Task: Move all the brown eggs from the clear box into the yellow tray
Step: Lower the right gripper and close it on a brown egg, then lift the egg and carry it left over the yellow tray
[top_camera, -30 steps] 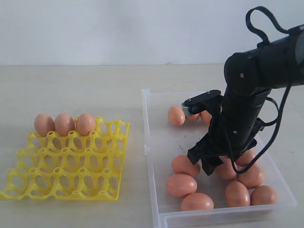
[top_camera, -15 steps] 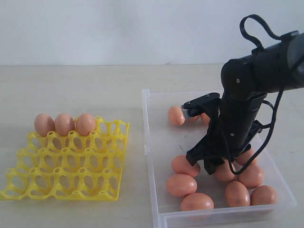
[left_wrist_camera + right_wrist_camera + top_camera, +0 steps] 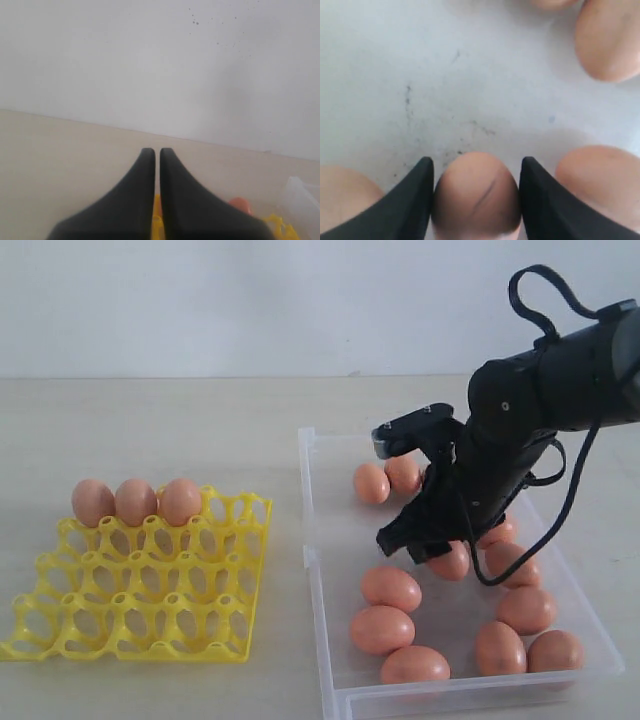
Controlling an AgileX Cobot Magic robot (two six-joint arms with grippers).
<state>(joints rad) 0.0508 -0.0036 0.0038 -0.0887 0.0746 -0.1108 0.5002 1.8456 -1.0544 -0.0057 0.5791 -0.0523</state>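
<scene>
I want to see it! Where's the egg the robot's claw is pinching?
The pinched brown egg sits between the right gripper's fingers, on the exterior view's right side, over the middle of the clear box, with other eggs close by.

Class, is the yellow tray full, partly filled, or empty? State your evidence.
Partly filled: three brown eggs sit in one edge row of the yellow tray; its other cups are empty.

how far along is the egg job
Early on. Done: three brown eggs sit in the far row of the yellow tray. In hand: the right gripper is closed on a fourth egg over the clear box. Left: about ten loose eggs in that box, maybe more behind the arm.
</scene>
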